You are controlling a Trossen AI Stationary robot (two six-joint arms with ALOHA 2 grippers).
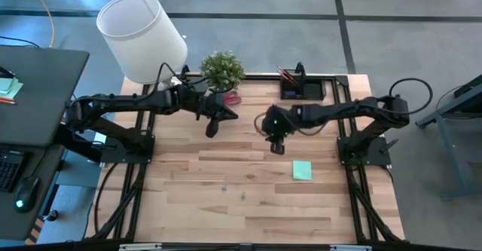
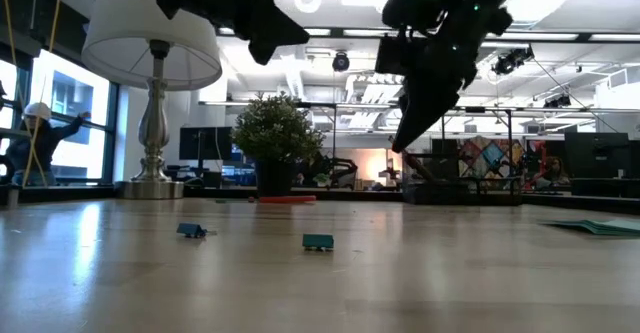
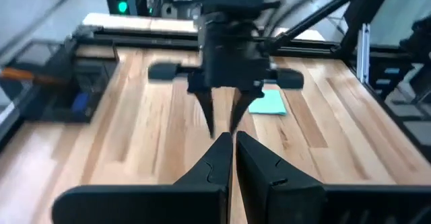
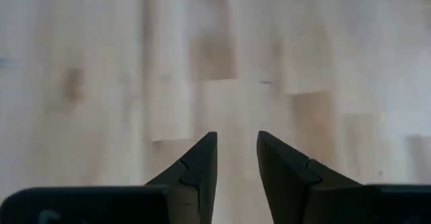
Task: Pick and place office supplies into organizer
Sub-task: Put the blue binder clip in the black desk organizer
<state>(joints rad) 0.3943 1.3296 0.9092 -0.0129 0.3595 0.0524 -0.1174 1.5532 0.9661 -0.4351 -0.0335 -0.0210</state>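
We see the left gripper [image 1: 212,128] near the potted plant [image 1: 222,70], fingers pressed together, empty, on the move. Right gripper [image 1: 276,146] hangs spread, empty, past the plant; sticky-note pad [image 1: 302,169] just beyond, likely next for the organizer [image 1: 303,90].

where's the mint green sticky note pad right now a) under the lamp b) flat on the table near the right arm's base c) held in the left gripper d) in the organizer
b: the sticky note pad lies flat on the bare wood, on the right arm's side of the table, apart from the organizer at the far edge, and no gripper touches it.
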